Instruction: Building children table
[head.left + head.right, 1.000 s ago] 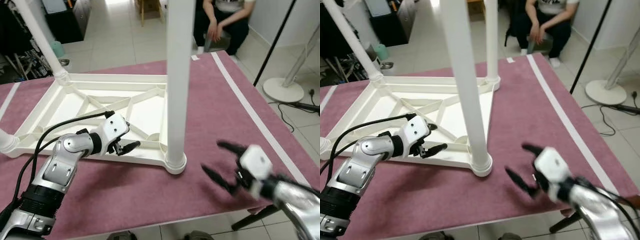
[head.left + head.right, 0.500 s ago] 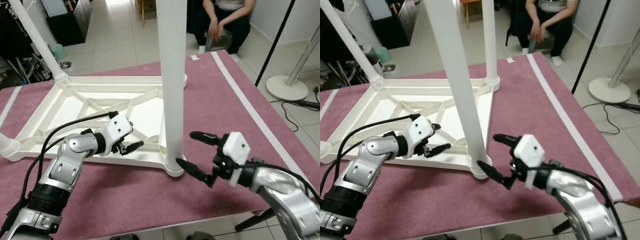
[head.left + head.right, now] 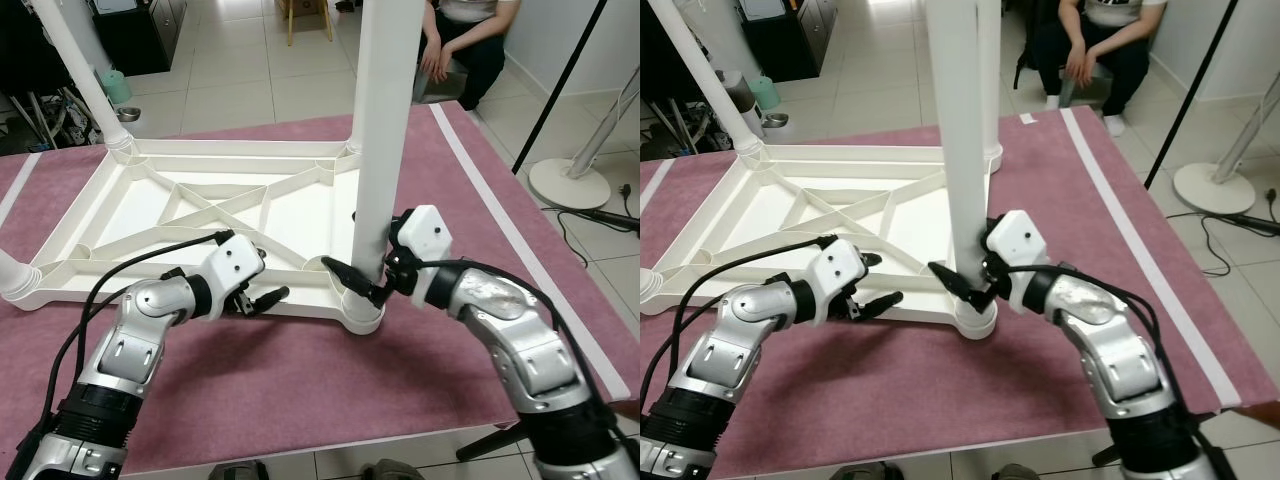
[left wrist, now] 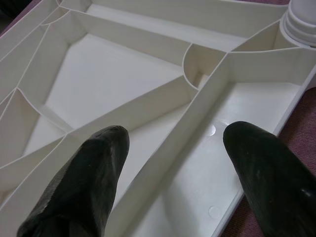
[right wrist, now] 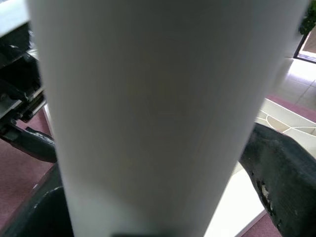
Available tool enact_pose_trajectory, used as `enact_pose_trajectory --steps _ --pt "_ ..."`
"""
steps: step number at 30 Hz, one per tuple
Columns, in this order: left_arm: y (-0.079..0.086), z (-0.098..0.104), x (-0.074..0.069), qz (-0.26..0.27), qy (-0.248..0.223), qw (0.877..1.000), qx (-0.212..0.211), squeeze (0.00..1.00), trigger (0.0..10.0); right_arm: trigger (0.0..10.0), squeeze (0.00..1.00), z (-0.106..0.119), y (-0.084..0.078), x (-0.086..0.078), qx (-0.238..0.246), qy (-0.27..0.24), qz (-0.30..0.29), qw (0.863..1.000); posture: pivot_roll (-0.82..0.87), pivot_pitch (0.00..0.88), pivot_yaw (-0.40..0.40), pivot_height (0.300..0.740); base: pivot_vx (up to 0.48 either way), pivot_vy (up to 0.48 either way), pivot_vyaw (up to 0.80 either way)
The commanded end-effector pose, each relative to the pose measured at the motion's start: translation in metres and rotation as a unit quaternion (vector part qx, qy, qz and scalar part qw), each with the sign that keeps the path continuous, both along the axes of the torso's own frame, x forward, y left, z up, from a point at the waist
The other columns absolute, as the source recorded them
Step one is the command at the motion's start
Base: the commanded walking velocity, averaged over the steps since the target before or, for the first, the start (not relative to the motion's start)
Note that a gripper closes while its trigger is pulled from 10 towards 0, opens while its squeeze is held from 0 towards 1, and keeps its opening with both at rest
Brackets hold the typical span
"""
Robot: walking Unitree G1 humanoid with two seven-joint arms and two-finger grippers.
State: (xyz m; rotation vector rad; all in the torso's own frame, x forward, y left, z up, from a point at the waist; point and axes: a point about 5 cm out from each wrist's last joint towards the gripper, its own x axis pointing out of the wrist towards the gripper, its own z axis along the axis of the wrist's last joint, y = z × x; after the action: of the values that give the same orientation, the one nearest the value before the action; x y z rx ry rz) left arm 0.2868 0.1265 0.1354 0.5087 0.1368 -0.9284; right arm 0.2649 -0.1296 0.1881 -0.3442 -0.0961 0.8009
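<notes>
A white plastic tabletop [image 3: 200, 150] lies upside down on the maroon-covered table. White legs stand in its corner sockets. The near right leg [image 3: 385, 130] rises past the top of the view. My right gripper [image 3: 362, 272] is open around this leg just above its socket, one finger in front and the other behind. In the right wrist view the leg [image 5: 148, 113] stands between the two fingers [image 5: 281, 177]. My left gripper [image 3: 265, 285] is open at the tabletop's near rim, its fingertips [image 4: 84, 173] over the ribbed underside [image 4: 197, 98].
A far left leg [image 3: 85, 70] slants up at the back corner. A person [image 3: 460, 40] sits beyond the table's far end. A white floor stand's base [image 3: 568, 180] and cables lie on the tiles at right. A white stripe [image 3: 500, 190] runs along the cloth's right side.
My right gripper has swung left from the open cloth at the front right and now straddles the near right leg. The left gripper has stayed at the rim. The camera has shifted slightly.
</notes>
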Motion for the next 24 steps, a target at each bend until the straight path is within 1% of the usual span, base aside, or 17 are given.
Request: enact_pose_trajectory --steps 1,4,6,7,8,9,11,13,14,15,16,17,19,20,21,22,24 --pt "0.011 0.014 0.016 0.100 -0.073 0.992 0.002 0.00 10.0 10.0 0.00 -0.001 -0.009 0.011 -0.013 -0.012 -0.054 0.998 -0.01 0.000 0.096 0.740 0.000 0.000 0.00" --pt "0.012 0.018 0.020 0.105 -0.082 0.991 0.005 0.00 10.0 10.0 0.00 -0.002 -0.011 0.015 -0.018 -0.017 -0.074 0.997 -0.01 0.000 0.096 0.740 0.000 0.000 0.00" --pt "0.010 0.021 0.036 0.088 -0.113 0.987 0.072 0.00 10.0 10.0 0.00 -0.003 -0.026 0.020 -0.026 -0.017 -0.112 0.993 -0.01 0.000 0.101 0.740 0.000 0.000 0.00" --pt "0.009 0.022 0.041 0.083 -0.121 0.985 0.091 0.00 10.0 10.0 0.00 -0.003 -0.030 0.021 -0.028 -0.017 -0.124 0.992 -0.01 0.000 0.101 0.740 0.000 0.000 0.00" --pt "0.006 0.026 0.050 0.082 -0.110 0.987 0.088 0.00 10.0 10.0 0.00 -0.004 -0.038 0.023 -0.035 -0.019 -0.143 0.989 -0.02 0.000 0.111 0.740 0.000 0.000 0.00" --pt "0.006 0.026 0.050 0.082 -0.110 0.987 0.088 0.00 10.0 10.0 0.00 -0.004 -0.038 0.023 -0.035 -0.019 -0.143 0.989 -0.02 0.000 0.111 0.740 0.000 0.000 0.00" --pt "0.001 0.035 0.058 0.062 -0.075 0.993 0.064 0.00 10.0 10.0 0.00 -0.003 -0.049 0.023 -0.044 -0.025 -0.166 0.985 -0.04 0.000 0.122 0.740 0.000 0.000 0.00" --pt "0.000 0.044 0.059 0.005 -0.017 0.999 0.030 0.00 10.0 10.0 0.00 -0.003 -0.060 0.024 -0.055 -0.029 -0.196 0.979 -0.04 0.000 0.129 0.740 0.000 0.000 0.00" --pt "0.000 0.044 0.059 0.005 -0.017 0.999 0.030 0.00 10.0 10.0 0.00 -0.003 -0.060 0.024 -0.055 -0.029 -0.196 0.979 -0.04 0.000 0.129 0.740 0.000 0.000 0.00" --pt "0.001 0.044 0.058 -0.024 0.007 0.999 0.026 0.00 10.0 10.0 0.00 -0.003 -0.065 0.024 -0.061 -0.031 -0.209 0.976 -0.05 0.000 0.139 0.740 0.000 0.000 0.00" --pt "0.001 0.044 0.058 -0.024 0.007 0.999 0.026 0.00 10.0 10.0 0.00 -0.003 -0.065 0.024 -0.061 -0.031 -0.209 0.976 -0.05 0.000 0.139 0.740 0.000 0.000 0.00" --pt "0.003 0.041 0.054 -0.052 0.041 0.998 0.024 0.00 10.0 10.0 0.00 -0.004 -0.070 0.024 -0.067 -0.033 -0.223 0.972 -0.05 0.000 0.148 0.740 0.000 0.000 0.00" --pt "0.005 0.033 0.047 -0.088 0.082 0.992 0.029 0.00 10.0 10.0 0.00 -0.005 -0.075 0.025 -0.074 -0.038 -0.239 0.967 -0.05 0.000 0.157 0.740 0.000 0.000 0.00" --pt "0.005 0.033 0.047 -0.088 0.082 0.992 0.029 0.00 10.0 10.0 0.00 -0.005 -0.075 0.025 -0.074 -0.038 -0.239 0.967 -0.05 0.000 0.157 0.740 0.000 0.000 0.00" --pt "0.003 0.028 0.042 -0.102 0.136 0.985 -0.008 0.00 10.0 10.0 0.00 -0.005 -0.079 0.027 -0.082 -0.043 -0.253 0.963 -0.06 0.000 0.161 0.740 0.000 0.000 0.00" --pt "0.003 0.028 0.042 -0.102 0.136 0.985 -0.008 0.00 10.0 10.0 0.00 -0.005 -0.079 0.027 -0.082 -0.043 -0.253 0.963 -0.06 0.000 0.161 0.740 0.000 0.000 0.00" --pt "-0.001 0.016 0.032 -0.117 0.180 0.977 -0.015 0.00 10.0 10.0 0.00 -0.007 -0.085 0.030 -0.094 -0.047 -0.272 0.956 -0.05 0.000 0.166 0.740 0.000 0.000 0.00"
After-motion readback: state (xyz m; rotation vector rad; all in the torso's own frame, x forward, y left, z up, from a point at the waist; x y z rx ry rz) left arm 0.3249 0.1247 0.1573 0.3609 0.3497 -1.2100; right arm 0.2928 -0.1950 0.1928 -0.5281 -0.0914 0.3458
